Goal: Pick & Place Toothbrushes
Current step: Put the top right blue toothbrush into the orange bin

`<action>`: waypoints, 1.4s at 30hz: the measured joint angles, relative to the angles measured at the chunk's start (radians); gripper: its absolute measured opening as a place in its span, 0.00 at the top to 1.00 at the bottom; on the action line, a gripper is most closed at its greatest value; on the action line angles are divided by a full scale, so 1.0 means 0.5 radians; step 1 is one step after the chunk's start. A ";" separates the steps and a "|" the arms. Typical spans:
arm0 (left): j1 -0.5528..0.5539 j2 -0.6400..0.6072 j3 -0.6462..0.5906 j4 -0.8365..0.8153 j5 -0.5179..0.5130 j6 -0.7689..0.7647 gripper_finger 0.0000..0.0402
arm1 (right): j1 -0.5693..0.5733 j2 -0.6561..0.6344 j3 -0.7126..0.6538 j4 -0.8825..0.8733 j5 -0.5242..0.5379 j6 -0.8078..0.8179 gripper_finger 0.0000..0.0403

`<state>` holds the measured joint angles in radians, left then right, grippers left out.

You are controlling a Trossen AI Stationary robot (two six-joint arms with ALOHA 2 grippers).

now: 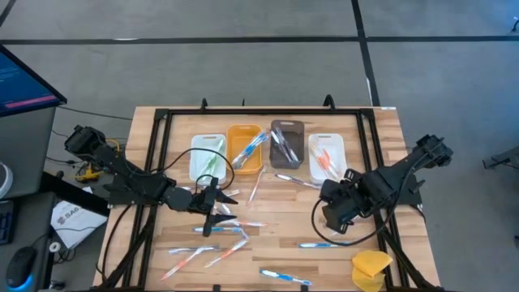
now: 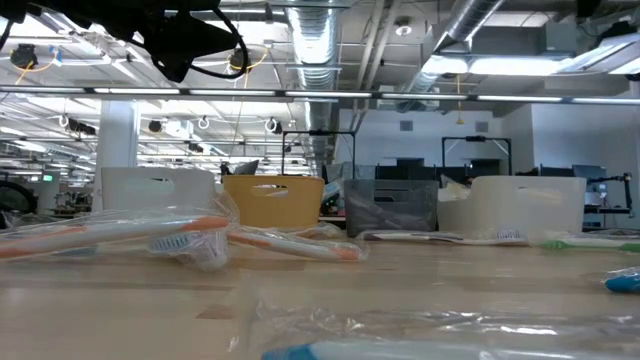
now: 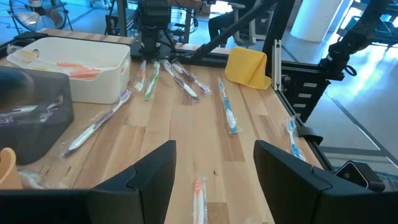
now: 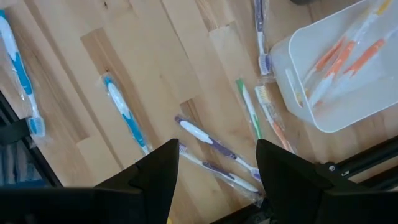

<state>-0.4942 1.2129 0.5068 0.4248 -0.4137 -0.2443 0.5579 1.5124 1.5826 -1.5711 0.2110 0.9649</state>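
both grippers are hovering with fingers spread wide, holding nothing: left gripper [image 1: 212, 212] just in front of the white bin [image 1: 206, 156], right gripper [image 1: 334, 217] farther to the side. toothbrushes [image 1: 231, 229] are lying scattered on the table [image 1: 381, 138] near that bin, some inside it.

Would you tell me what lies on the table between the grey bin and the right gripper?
In the high view, one wrapped toothbrush lies slantwise between the grey bin and the right gripper; the rest is bare wood.
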 joint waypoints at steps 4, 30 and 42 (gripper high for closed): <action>0.000 0.000 0.000 -0.007 0.000 0.000 0.48 | -0.001 0.000 0.000 0.041 0.001 0.045 0.48; -0.024 0.000 0.000 -0.060 0.000 -0.002 0.48 | 0.036 0.000 0.001 0.427 0.008 -0.254 0.48; -0.024 0.000 0.000 -0.087 0.000 -0.001 0.48 | 0.164 0.062 0.001 0.489 0.178 -0.306 0.48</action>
<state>-0.5064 1.2129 0.5068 0.3813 -0.4137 -0.2447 0.6398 1.5436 1.5828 -1.3264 0.3002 0.8119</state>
